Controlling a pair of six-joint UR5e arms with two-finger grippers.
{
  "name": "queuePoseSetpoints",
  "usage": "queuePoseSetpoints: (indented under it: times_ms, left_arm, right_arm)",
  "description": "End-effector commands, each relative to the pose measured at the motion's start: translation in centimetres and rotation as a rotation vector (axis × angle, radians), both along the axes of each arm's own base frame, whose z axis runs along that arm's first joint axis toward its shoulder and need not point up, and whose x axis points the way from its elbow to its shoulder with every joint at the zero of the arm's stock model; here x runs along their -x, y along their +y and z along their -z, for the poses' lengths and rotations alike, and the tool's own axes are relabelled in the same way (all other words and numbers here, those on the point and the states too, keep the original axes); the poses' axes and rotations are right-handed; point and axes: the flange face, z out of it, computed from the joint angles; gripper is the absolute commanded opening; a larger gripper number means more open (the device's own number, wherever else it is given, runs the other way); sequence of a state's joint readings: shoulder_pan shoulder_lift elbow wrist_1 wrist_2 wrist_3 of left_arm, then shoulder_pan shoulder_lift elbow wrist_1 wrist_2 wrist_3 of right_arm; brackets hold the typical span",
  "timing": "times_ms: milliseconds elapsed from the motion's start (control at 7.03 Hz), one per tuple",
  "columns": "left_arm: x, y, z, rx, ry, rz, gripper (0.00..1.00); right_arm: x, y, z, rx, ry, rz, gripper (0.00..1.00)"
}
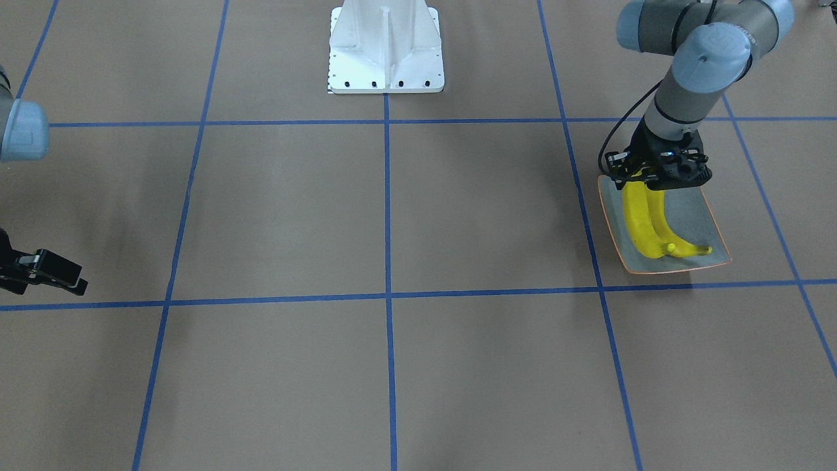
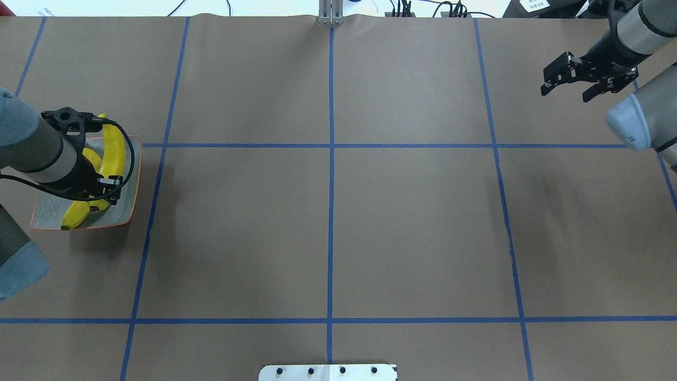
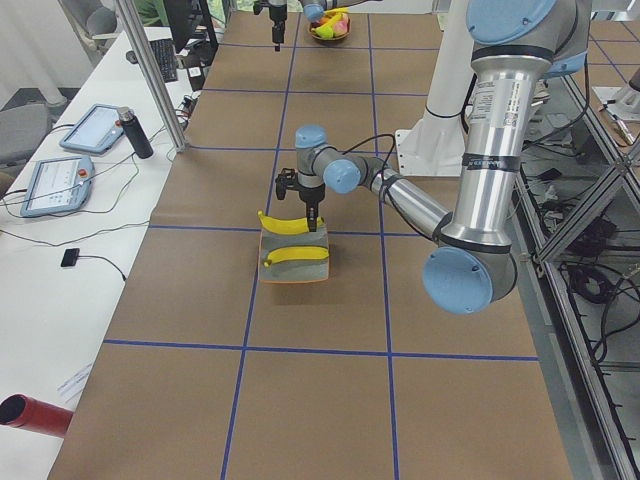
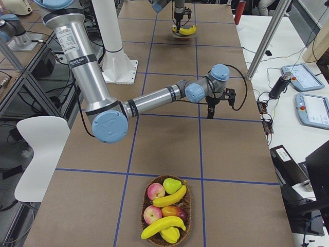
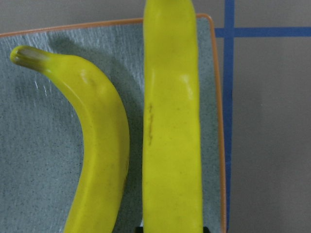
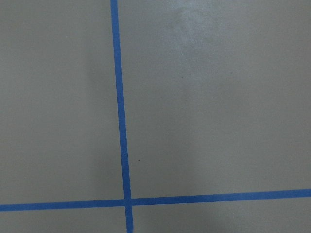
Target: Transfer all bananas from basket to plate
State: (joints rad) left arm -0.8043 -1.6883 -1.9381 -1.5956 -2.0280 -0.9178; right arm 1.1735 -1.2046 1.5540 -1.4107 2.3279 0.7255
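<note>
One yellow banana lies on the grey-green plate with the orange rim: it is curved, and another is held above the plate's edge. My left gripper stands straight above them, its fingers pressed against both sides of the held banana, shut on it. The basket sits far off at the table's other end and holds bananas among apples and a pear. My right gripper hovers open over bare table between the two, holding nothing.
The brown table is marked with blue tape lines. The white robot base stands at the middle of one long edge. Tablets and a dark bottle lie on a side bench beyond the table.
</note>
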Motion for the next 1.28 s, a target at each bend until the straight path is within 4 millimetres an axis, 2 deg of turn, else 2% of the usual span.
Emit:
queuePoseSetpoints:
  times_ms: [0,142,284,569,853,995,1138]
  left_arm:
    - [-0.1,-0.3,-1.1,-0.011,-0.015,-0.031,0.0]
    - [0.0,-0.3,-1.4,-0.013,-0.023,-0.029,0.12]
    - [0.3,-0.4,-1.8,-0.035,-0.042,-0.016,0.99]
    - [0.3,-0.6,-1.7,-0.074,-0.048,-0.036,1.0]
    - [0.6,-1.0,-0.8,-0.096,-0.036,-0.039,1.0]
    - [1.9,-2.5,0.6,-0.12,-0.017,-0.024,1.0]
    - [1.6,-3.8,2.8,-0.129,-0.005,-0.016,1.0]
  right_arm:
    - [0.0,0.0,0.0,0.001,-0.002,0.001,1.0]
    - [0.0,0.0,0.0,0.001,0.0,0.0,1.0]
    - [0.0,-0.1,0.1,0.0,-0.002,0.001,1.0]
    - [0.1,-0.1,0.2,-0.001,-0.004,0.002,1.0]
    - [0.0,-0.1,0.2,-0.002,-0.004,0.001,1.0]
    - [-0.8,-0.2,-0.3,-0.024,0.005,0.015,1.0]
    - [-3.0,-0.2,-2.9,-0.048,0.031,0.037,1.0]
